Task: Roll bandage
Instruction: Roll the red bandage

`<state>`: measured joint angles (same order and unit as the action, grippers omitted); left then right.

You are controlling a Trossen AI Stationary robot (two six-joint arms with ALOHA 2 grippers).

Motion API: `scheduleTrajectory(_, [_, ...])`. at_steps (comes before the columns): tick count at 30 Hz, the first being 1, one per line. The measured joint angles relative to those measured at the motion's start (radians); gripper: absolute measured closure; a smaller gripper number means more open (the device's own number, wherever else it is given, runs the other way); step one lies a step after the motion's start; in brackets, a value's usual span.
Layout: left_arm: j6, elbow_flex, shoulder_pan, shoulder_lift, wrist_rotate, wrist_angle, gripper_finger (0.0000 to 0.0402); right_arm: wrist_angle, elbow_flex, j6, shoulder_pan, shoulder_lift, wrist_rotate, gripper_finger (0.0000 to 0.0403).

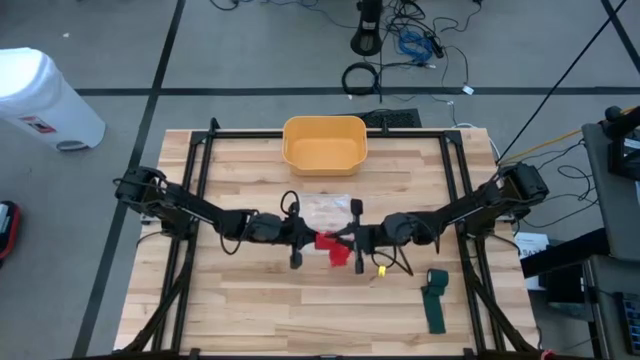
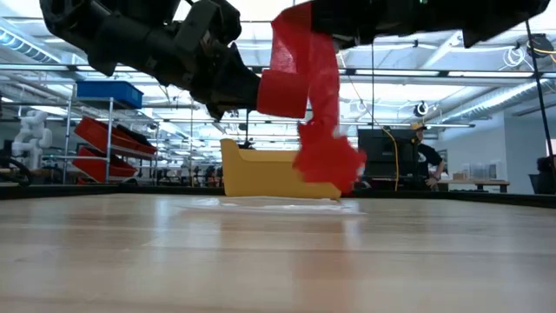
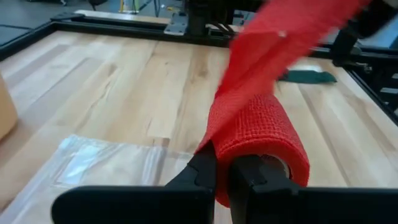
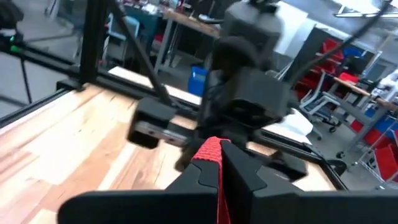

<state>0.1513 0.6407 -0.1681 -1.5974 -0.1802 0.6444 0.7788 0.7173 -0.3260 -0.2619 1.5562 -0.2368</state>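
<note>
A red bandage is held above the table between both grippers. Its rolled part (image 2: pixel 282 91) sits in my shut left gripper (image 1: pixel 303 240). A loose strip (image 3: pixel 280 43) runs up from the roll to my shut right gripper (image 1: pixel 352 240). From there the crumpled tail (image 2: pixel 330 161) hangs down, clear of the table. The two grippers face each other at the table's middle, close together. My left gripper pinches the wall of the roll at its near end (image 3: pixel 225 163) between its two fingers, coming level from the table's left. One finger (image 3: pixel 252 177) stands in front of the roll's hollow. The roll is lifted clear, its axis along the fingers. My right gripper pinches the loose strip (image 4: pixel 211 152) between its two fingers, coming level from the table's right. The strip stands on edge in the gap. Toward the roll it slants down; on the other side the tail hangs slack.
A yellow bin (image 1: pixel 324 143) stands at the far middle. A clear plastic bag (image 1: pixel 325 208) lies flat just beyond the grippers. A green bandage (image 1: pixel 435 300) lies at the near right, and a small yellow thing (image 1: pixel 381 268) hangs on the right arm's cable.
</note>
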Motion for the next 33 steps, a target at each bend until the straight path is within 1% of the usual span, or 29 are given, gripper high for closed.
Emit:
scheduleTrajectory(7, [-0.042, 0.000, 0.006, 0.016, -0.004, 0.000, 0.0388, -0.121, 0.022, 0.008, -0.024, 0.000, -0.027, 0.0403])
scheduleTrajectory(11, [-0.088, 0.003, 0.006, 0.038, -0.035, -0.001, 0.0388, -0.166, 0.023, 0.021, -0.031, 0.000, -0.023, 0.0402])
scheduleTrajectory(14, [-0.123, 0.019, 0.006, 0.040, -0.055, -0.002, 0.0388, -0.181, 0.023, 0.002, -0.040, 0.000, -0.029, 0.0386])
scheduleTrajectory(18, [-0.175, 0.028, 0.005, 0.040, -0.079, -0.004, 0.0388, -0.198, 0.023, -0.047, -0.048, 0.000, -0.041, 0.0342])
scheduleTrajectory(22, [-0.224, 0.029, 0.005, 0.040, -0.120, 0.004, 0.0388, -0.238, 0.023, -0.093, -0.060, 0.000, -0.122, 0.0281])
scheduleTrajectory(24, [-0.268, 0.029, 0.002, 0.040, -0.142, 0.014, 0.0388, -0.239, 0.023, -0.138, -0.067, 0.000, -0.139, 0.0250])
scheduleTrajectory(26, [-0.347, 0.029, -0.006, 0.040, -0.163, 0.027, 0.0388, -0.223, 0.023, -0.184, -0.075, 0.000, -0.140, 0.0221])
scheduleTrajectory(29, [-0.516, 0.029, -0.024, 0.040, -0.231, 0.054, 0.0388, -0.207, 0.023, -0.216, -0.093, 0.000, -0.171, 0.0182])
scheduleTrajectory(33, [-0.746, 0.029, -0.053, 0.040, -0.344, 0.128, 0.0388, -0.206, 0.023, -0.185, -0.110, 0.000, -0.257, 0.0143])
